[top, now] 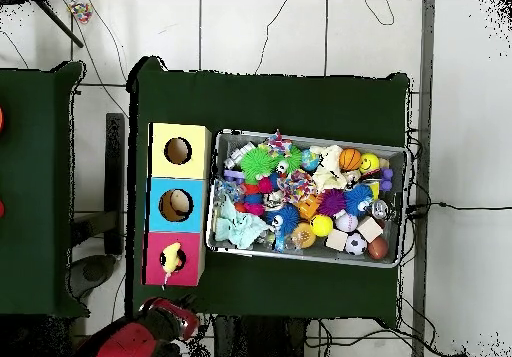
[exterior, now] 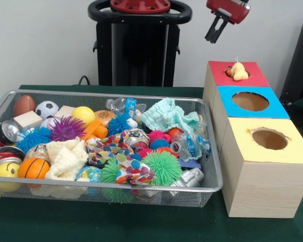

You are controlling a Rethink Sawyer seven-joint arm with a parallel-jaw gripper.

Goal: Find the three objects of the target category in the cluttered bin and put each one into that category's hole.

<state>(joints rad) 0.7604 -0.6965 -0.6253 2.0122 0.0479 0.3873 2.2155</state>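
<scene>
Raised above the red box (exterior: pixel 236 75), the gripper (exterior: pixel 215 34) hangs empty, fingers slightly apart. A pale yellow, lumpy toy (exterior: pixel 238 71) sits half in that box's hole, not dropped through. It looks light and squashy, so a gentle pinch across its narrow waist should hold. Similar items probably remain among the clutter in the wire bin (exterior: pixel 207 187).

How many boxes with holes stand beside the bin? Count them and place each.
3, in a row beside the wire bin: the red-topped box farthest back, with a yellow object sitting in its hole; the blue-topped box in the middle; the yellow-topped box nearest the camera.
</scene>
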